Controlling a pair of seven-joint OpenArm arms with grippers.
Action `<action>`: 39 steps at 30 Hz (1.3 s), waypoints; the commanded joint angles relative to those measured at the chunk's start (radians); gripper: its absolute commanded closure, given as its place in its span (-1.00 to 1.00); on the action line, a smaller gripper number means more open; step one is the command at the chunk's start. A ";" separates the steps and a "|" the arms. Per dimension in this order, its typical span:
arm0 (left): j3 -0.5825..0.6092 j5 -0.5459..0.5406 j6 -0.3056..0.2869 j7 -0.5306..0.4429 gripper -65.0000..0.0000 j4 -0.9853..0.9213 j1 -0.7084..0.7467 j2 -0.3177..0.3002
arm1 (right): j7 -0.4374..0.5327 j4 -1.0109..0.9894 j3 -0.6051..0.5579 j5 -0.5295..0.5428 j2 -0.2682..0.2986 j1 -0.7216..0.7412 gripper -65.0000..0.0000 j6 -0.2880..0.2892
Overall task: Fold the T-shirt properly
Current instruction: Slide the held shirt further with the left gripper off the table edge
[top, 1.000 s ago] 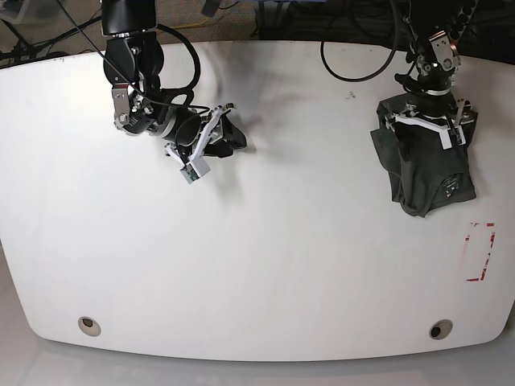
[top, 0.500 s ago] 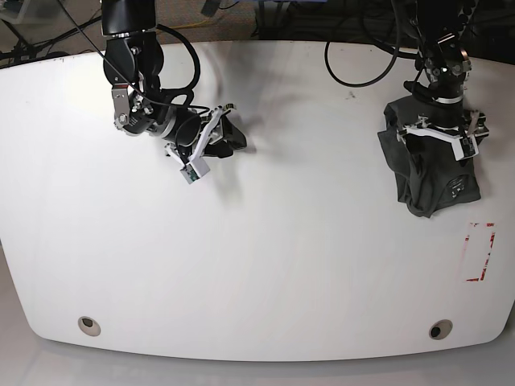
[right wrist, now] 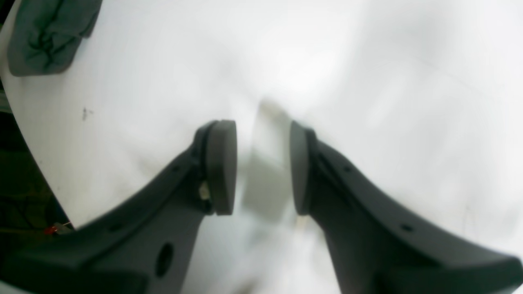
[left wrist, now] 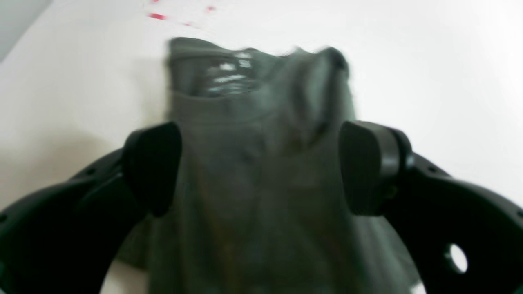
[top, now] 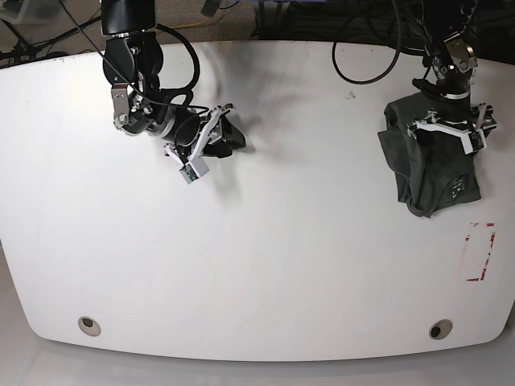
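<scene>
My left gripper hangs over the T-shirt with its fingers spread wide, one on each side of the cloth and gripping nothing. The T-shirt lies bunched in a compact heap on the white bench, at its far right. My right gripper sits just left of the middle, partly parted and empty.

The T-shirt, blurred and bunched, lies on the white table. The left gripper hangs over it, pads spread wide at either side; red marks lie beyond the T-shirt
</scene>
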 commanded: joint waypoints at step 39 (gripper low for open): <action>0.138 -0.004 -0.200 -0.036 -0.74 -0.591 -0.147 -0.546 | 0.021 0.014 0.006 0.028 -0.005 -0.009 0.38 0.008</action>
